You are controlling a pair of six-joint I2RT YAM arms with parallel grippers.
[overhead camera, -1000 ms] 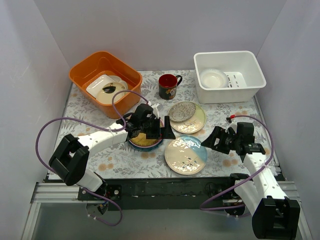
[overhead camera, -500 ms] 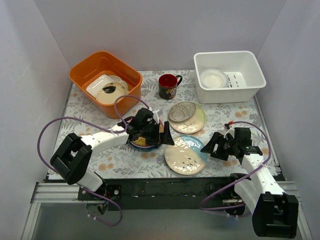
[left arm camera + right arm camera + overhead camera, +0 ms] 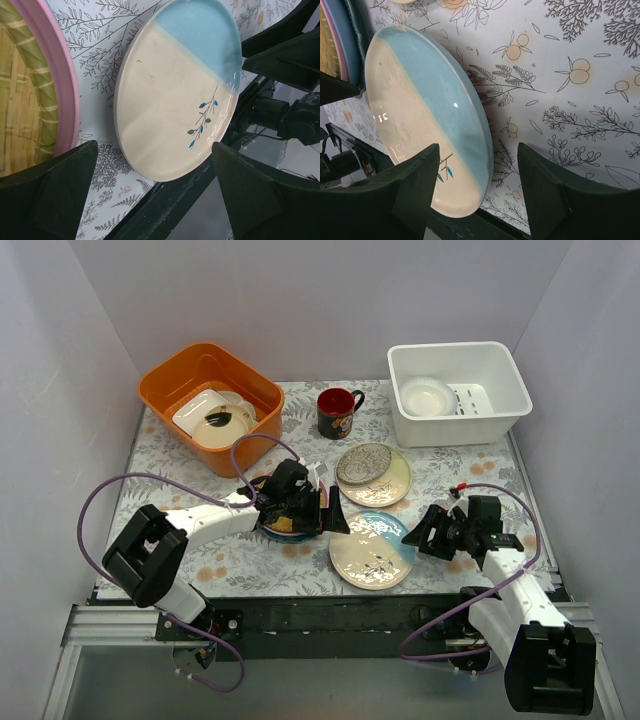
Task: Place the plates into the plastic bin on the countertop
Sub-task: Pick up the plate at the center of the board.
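Note:
A cream and light-blue plate [image 3: 372, 548] [image 3: 175, 90] [image 3: 420, 125] lies flat near the countertop's [image 3: 230, 560] front edge. My right gripper [image 3: 420, 533] [image 3: 479, 150] is open and straddles its right rim, one finger over the plate and one over the cloth, neither touching. My left gripper [image 3: 325, 512] [image 3: 154, 150] hangs wide open with nothing in it, between that plate and a stack topped by a yellow woven plate [image 3: 285, 522] [image 3: 20, 100] on a pink one [image 3: 62, 90]. A grey patterned plate [image 3: 364, 463] rests on a pale cream plate [image 3: 395, 485]. The white plastic bin [image 3: 500, 425] holds a white plate [image 3: 428, 396].
An orange tub [image 3: 165, 375] with white dishes stands at the back left. A dark red-rimmed mug [image 3: 337, 412] sits between the tub and the bin. The black front rail [image 3: 330, 612] runs right beside the cream and blue plate. Grey walls close in three sides.
My right gripper has lowered at the rim of the cream and blue plate, its jaws narrowing. The left gripper has shifted slightly toward the front and stayed wide open.

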